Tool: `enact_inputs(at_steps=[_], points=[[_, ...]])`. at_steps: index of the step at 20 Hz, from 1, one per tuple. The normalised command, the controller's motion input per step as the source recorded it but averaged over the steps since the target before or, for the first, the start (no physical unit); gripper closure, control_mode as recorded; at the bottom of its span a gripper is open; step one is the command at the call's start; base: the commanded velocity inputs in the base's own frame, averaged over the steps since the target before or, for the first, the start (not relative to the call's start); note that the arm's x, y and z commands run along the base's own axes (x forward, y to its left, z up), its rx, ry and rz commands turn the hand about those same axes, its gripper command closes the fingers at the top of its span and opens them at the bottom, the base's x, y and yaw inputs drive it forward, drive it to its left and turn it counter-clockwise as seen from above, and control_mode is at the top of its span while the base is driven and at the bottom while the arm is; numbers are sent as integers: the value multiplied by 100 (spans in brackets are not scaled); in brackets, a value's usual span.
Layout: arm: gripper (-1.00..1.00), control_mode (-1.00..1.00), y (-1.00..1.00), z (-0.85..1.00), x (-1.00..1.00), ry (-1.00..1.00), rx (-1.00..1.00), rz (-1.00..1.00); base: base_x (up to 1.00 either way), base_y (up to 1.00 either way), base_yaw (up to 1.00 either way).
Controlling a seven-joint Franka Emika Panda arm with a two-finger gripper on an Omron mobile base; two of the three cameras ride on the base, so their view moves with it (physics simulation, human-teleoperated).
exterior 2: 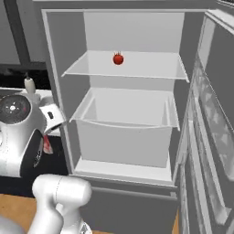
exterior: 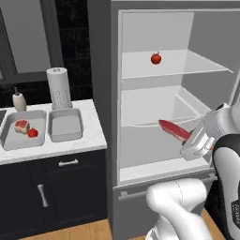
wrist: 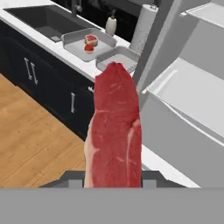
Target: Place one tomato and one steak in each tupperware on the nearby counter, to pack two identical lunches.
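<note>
My gripper (exterior: 186,139) is shut on a long raw steak (exterior: 172,129), held out in front of the open fridge's lower part. The hand view has this steak (wrist: 114,131) standing up between the fingertips of the gripper (wrist: 113,178). A tomato (exterior: 156,58) (exterior 2: 118,59) sits on the fridge's upper glass shelf. On the white counter (exterior: 93,137), the left tupperware (exterior: 9,140) (wrist: 72,38) holds a steak (exterior: 21,125) and a tomato (exterior: 32,133). The right tupperware (exterior: 65,126) (wrist: 119,56) beside it is empty.
A paper towel roll (exterior: 59,87) and a soap bottle (exterior: 18,100) stand behind the tupperwares. A sink (wrist: 41,21) lies left of them. The fridge door (exterior 2: 215,119) is swung open to the right. A clear drawer (exterior 2: 123,114) sits under the shelf. Dark cabinets (exterior: 51,187) below the counter.
</note>
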Motion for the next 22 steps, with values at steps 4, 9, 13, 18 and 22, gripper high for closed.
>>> enact_inputs(at_steps=[4, 9, 13, 18, 22], points=[[100, 100, 0, 0, 0, 0, 0, 0, 7, 100, 0], [100, 100, 0, 0, 0, 0, 0, 0, 36, 100, 0], [100, 100, 0, 0, 0, 0, 0, 0, 70, 100, 0], [100, 100, 0, 0, 0, 0, 0, 0, 99, 56, -5], [100, 100, 0, 0, 0, 0, 0, 0, 86, 4, -1]])
